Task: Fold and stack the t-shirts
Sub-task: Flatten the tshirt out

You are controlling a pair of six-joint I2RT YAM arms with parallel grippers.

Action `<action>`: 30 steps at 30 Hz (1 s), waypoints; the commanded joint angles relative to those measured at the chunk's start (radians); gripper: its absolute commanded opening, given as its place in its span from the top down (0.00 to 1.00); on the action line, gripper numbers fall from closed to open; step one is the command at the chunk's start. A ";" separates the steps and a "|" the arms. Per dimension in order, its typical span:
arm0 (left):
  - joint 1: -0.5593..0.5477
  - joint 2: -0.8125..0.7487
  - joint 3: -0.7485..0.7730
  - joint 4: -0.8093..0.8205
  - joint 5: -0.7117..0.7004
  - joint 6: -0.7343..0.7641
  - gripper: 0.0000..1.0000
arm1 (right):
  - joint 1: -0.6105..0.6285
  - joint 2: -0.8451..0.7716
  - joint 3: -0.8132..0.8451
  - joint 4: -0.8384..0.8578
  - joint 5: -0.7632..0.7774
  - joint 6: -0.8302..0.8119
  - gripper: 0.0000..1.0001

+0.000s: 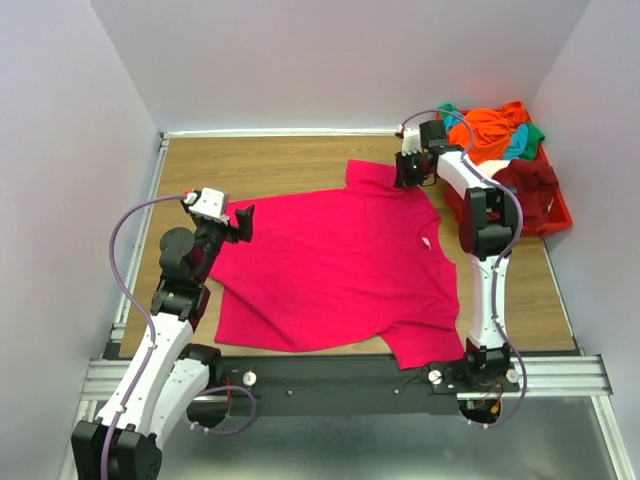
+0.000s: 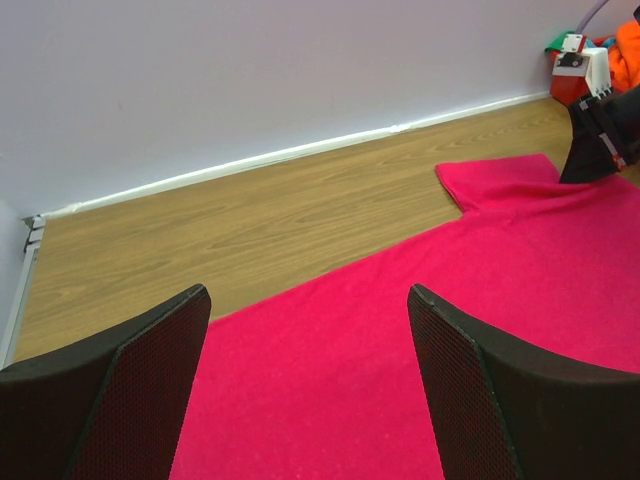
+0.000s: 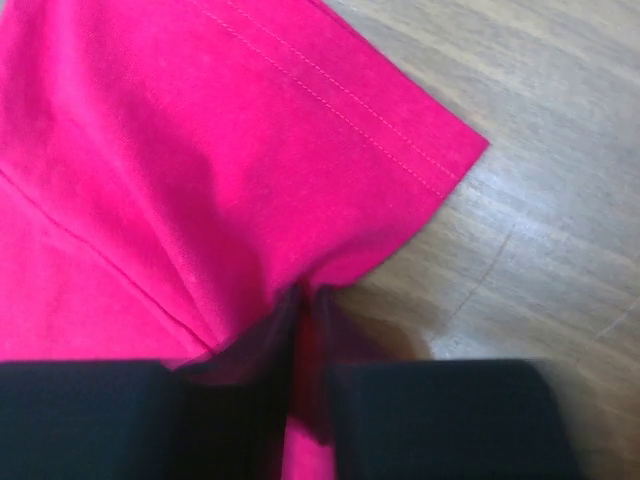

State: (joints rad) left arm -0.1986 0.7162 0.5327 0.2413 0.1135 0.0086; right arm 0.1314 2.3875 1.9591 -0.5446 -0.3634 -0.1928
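A magenta t-shirt (image 1: 340, 265) lies spread flat on the wooden table. My right gripper (image 1: 410, 178) is shut on the edge of its far sleeve (image 3: 330, 150), and the cloth puckers into the jaws (image 3: 308, 300). My left gripper (image 1: 240, 222) is open and empty, hovering well above the shirt's left edge; its fingers (image 2: 150, 380) frame bare magenta cloth (image 2: 330, 390). Other t-shirts, orange (image 1: 490, 130), teal (image 1: 520, 143), green (image 1: 450, 110) and dark maroon (image 1: 528, 178), lie heaped in a red bin at the far right.
The red plastic bin (image 1: 555, 215) stands against the right wall. Walls close in the table at the back and both sides. Bare wood (image 1: 260, 165) shows behind the shirt and at the left. The right gripper shows in the left wrist view (image 2: 600, 130).
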 commanded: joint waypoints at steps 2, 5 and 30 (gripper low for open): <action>-0.004 -0.012 0.024 0.001 0.014 0.007 0.12 | -0.012 0.025 0.029 -0.055 0.080 0.038 0.49; -0.004 -0.015 0.023 0.001 0.009 0.007 0.12 | -0.024 0.058 0.118 -0.057 0.083 0.073 0.37; -0.004 0.026 0.029 0.007 0.017 0.010 0.13 | -0.044 0.323 0.422 -0.058 -0.052 0.178 0.56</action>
State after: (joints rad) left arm -0.1986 0.7422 0.5327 0.2420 0.1139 0.0086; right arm 0.0792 2.6396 2.3726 -0.5556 -0.3920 -0.0219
